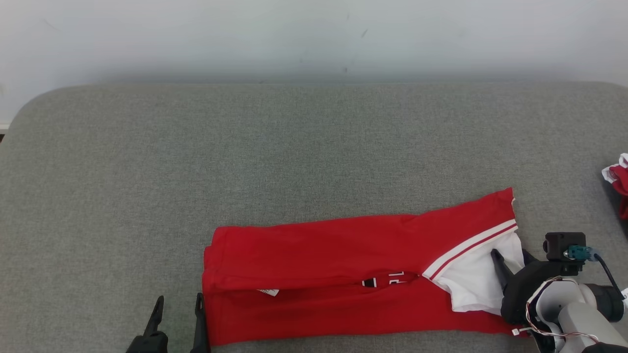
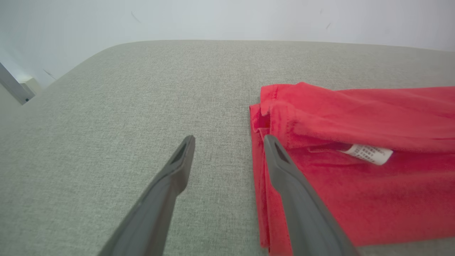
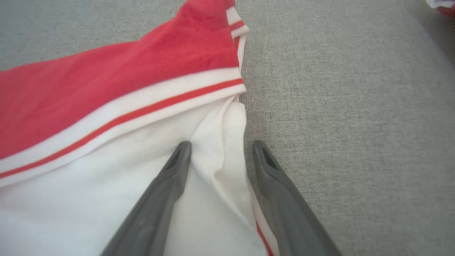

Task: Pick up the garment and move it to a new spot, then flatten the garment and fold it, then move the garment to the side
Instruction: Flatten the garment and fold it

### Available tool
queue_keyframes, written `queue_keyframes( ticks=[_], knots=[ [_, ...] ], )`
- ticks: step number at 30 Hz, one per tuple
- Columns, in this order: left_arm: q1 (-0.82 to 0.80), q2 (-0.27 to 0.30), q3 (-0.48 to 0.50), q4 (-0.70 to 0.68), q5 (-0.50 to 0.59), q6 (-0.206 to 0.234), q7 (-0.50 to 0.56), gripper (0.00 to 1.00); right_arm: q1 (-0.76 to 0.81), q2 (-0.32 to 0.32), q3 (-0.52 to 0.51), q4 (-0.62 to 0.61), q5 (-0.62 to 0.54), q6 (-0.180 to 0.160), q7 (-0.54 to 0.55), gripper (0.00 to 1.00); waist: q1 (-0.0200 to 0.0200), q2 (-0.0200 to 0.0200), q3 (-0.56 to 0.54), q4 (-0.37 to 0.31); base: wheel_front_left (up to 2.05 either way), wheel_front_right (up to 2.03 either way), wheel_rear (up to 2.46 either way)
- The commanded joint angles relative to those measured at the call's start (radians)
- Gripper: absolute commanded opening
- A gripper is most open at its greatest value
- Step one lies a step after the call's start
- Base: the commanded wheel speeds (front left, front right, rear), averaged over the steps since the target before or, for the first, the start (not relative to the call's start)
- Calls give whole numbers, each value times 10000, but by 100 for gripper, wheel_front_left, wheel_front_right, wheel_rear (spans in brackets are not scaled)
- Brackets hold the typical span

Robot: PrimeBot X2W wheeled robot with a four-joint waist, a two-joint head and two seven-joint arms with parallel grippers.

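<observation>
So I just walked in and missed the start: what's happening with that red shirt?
A robot is folding a red jersey on a grey surface. The jersey lies in a long strip. The right jaws stand open astride the white sleeve's edge; the left jaws are open beside the opposite end, holding nothing.

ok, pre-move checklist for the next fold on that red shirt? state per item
1. Red jersey shirt lies flat as a long folded strip: ok.
2. Right gripper open, with the edge of the white sleeve between its fingers: ok.
3. Right gripper astride every layer at that end: cannot tell.
4. Left gripper open: ok.
5. Fabric between the left gripper's fingers: not ok. The gap sits over the grey upholstered surface, and one finger lies along the shirt's edge.
6. Second red-and-white garment at the far right lies apart from the shirt: ok.
</observation>
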Motion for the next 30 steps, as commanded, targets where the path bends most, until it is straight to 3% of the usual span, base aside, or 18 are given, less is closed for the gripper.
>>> queue_keyframes(
  ticks=[1, 6, 12, 19, 24, 30],
  knots=[
    [-101, -32, 33, 13, 23, -10, -29, 100, 247, 207, 215, 217, 139, 2, 286, 0, 0, 0, 47, 10, 0, 0, 0],
    [-148, -63, 111, 25, 11, -34, -28, 100, 162, -144, 249, 283, 612, -11, 14, 0, 0, 0, 112, 6, 0, 0, 0],
    [-135, -76, 117, 58, -23, -53, -29, 100, -138, -634, -719, 894, 474, -47, -1072, 0, 0, 0, 36, 4, 0, 0, 0],
    [132, -78, 12, 131, -223, -37, -28, 100, -417, -525, -1449, 1251, -1, -20, -2087, 0, 0, 0, -264, -186, 0, 0, 0],
    [262, -78, -63, 211, -311, -40, -28, 100, -225, -3, -978, 548, 57, -12, -2253, 0, 0, 0, -526, -422, 0, 0, 0],
    [360, -79, -185, 281, -387, -65, -29, 100, 399, 424, 111, -1315, 736, -12, -1656, 0, 0, 0, -794, -660, 0, 0, 0]
  ],
)
